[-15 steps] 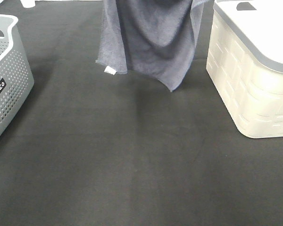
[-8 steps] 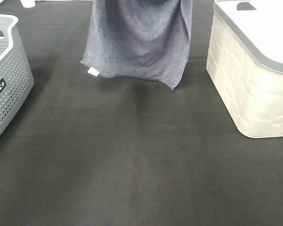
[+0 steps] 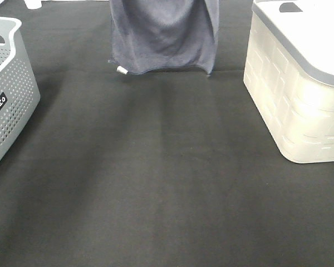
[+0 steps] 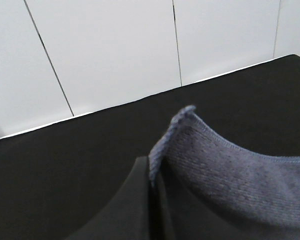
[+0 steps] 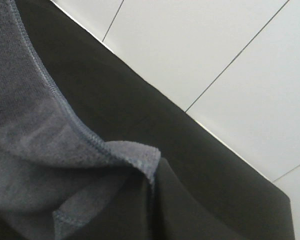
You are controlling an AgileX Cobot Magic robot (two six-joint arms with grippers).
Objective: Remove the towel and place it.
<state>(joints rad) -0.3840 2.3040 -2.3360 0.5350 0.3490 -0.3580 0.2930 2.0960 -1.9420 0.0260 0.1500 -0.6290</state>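
The grey-purple towel (image 3: 164, 36) hangs spread at the top middle of the exterior high view, its lower hem off the dark mat and a small white tag (image 3: 121, 69) at its lower left corner. Both grippers are above that view's edge and hidden there. In the left wrist view my left gripper (image 4: 152, 197) is shut on one upper corner of the towel (image 4: 225, 172). In the right wrist view my right gripper (image 5: 151, 197) is shut on the other upper corner of the towel (image 5: 45, 145).
A grey perforated basket (image 3: 5, 89) stands at the left edge. A cream lidded bin (image 3: 300, 83) stands at the right. Dark matting (image 3: 156, 183) covers the surface between them. White wall panels (image 4: 115, 45) rise behind the mat's far edge.
The towel has been lifted and carried back, away from the camera. It has been stretched flatter, and its hanging hem sits higher in the view than a second ago.
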